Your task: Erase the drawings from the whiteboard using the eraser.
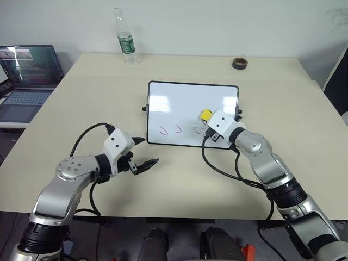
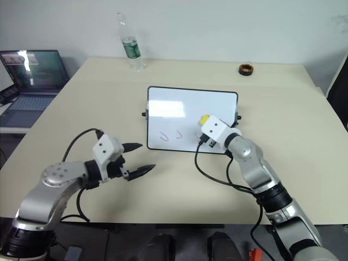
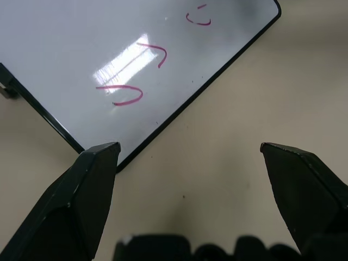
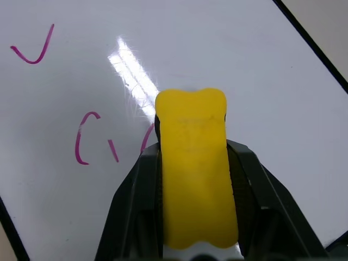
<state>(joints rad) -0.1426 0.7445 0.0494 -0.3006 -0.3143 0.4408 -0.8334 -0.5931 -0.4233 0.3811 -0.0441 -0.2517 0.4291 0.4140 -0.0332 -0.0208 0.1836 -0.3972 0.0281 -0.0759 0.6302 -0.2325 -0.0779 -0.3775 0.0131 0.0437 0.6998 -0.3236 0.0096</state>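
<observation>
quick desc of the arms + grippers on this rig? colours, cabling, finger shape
Both arms: silver-grey metal links with black joint bands, white blocky wrist housings, loose black cables looping outside. Left gripper and right gripper each have two black fingers, wedge-shaped and tapering to points. No markings visible.

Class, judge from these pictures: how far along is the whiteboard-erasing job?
Done: the right gripper has its jaws shut on the eraser, over the whiteboard. In hand: reaching the nearest drawings. Left: all red marks remain, the one nearest the eraser partly wiped; the left gripper waits open.
</observation>
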